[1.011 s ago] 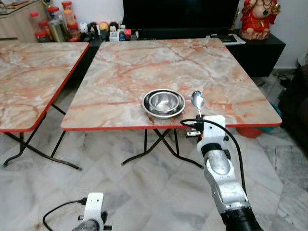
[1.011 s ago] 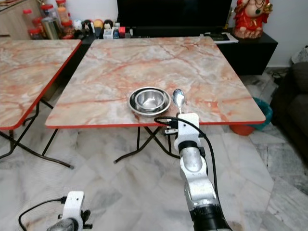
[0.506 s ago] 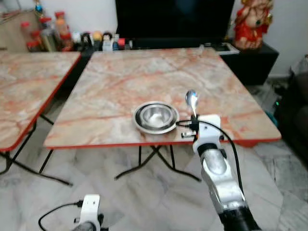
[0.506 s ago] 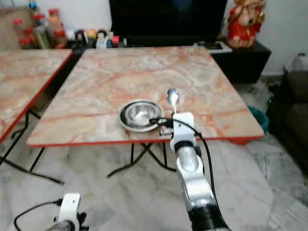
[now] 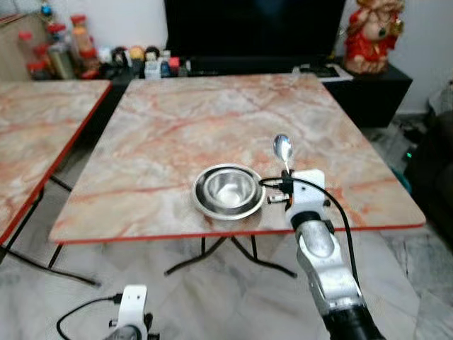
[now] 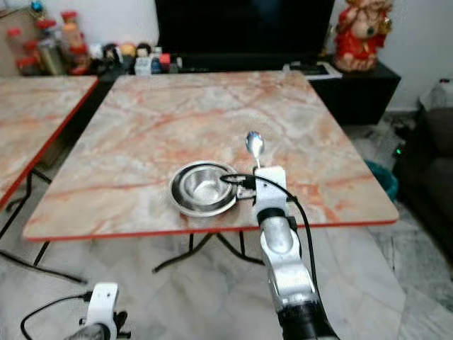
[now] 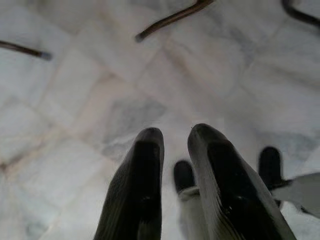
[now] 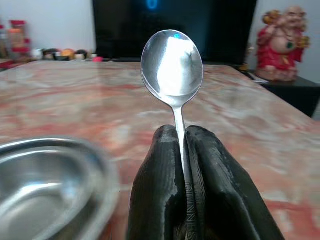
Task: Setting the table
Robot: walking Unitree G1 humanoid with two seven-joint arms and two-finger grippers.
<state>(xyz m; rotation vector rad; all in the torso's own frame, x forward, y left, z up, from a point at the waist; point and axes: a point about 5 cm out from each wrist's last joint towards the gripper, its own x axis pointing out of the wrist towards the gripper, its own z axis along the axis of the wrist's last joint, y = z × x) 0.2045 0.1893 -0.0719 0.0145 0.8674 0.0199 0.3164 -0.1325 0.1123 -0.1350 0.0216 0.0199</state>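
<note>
- Left eye view: I see my right claw (image 5: 286, 172) raised over the near edge of the square marble-patterned tabletop with the red rim (image 5: 177, 120), its two black fingers pinching the handle of a shiny steel spoon (image 5: 283, 149) that stands bowl-up. Just beside it, toward my left, sits a round steel bowl nested in a shallow steel plate (image 5: 227, 190), resting on the tabletop near the front edge. A second marble-patterned tabletop (image 5: 35, 134) stands off to my left. My left arm (image 5: 131, 312) hangs low over the pale marble floor (image 5: 233, 297).
- Right eye view: same layout; a red seated figurine (image 6: 362, 32) stands on the black cabinet (image 6: 361, 81) beyond the tabletop, next to a dark television screen (image 6: 244, 32). Jars and bottles (image 6: 42, 46) crowd the far left corner.
- Left wrist view: left claw (image 7: 175, 142), fingers partly open and holding nothing, above the floor.
- Right wrist view: spoon upright between the pads (image 8: 162, 185); bowl and plate blurred in the foreground.
</note>
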